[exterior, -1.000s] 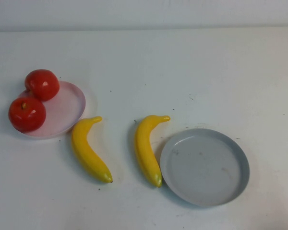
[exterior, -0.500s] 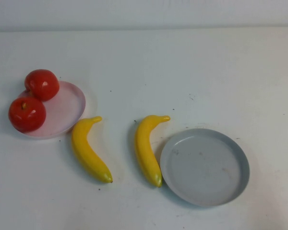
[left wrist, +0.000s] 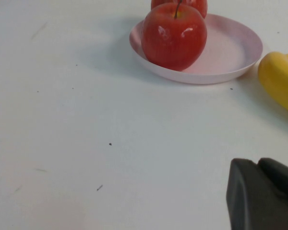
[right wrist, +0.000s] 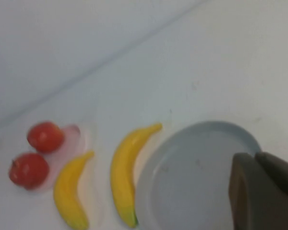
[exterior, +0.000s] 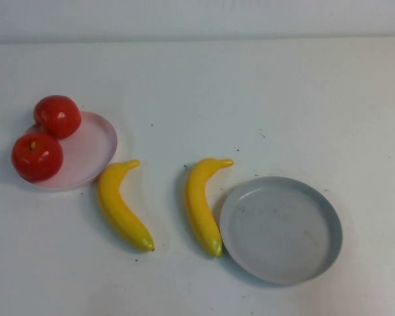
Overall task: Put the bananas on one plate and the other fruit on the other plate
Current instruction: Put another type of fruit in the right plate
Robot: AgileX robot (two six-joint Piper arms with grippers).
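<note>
The right banana (exterior: 202,204) lay touching the grey plate (exterior: 329,227), lengthwise along its rim. The left gripper hung nearer the table than the right gripper; both were shut.

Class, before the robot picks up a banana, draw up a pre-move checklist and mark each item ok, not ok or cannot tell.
1. Both apples on pink plate: ok.
2. Grey plate holds nothing: ok.
3. Bananas lie apart on the table: ok.
4. Nearer banana touches grey plate rim: cannot tell.
5. Left end effector low beside pink plate, right end effector above grey plate; open: not ok.
</note>
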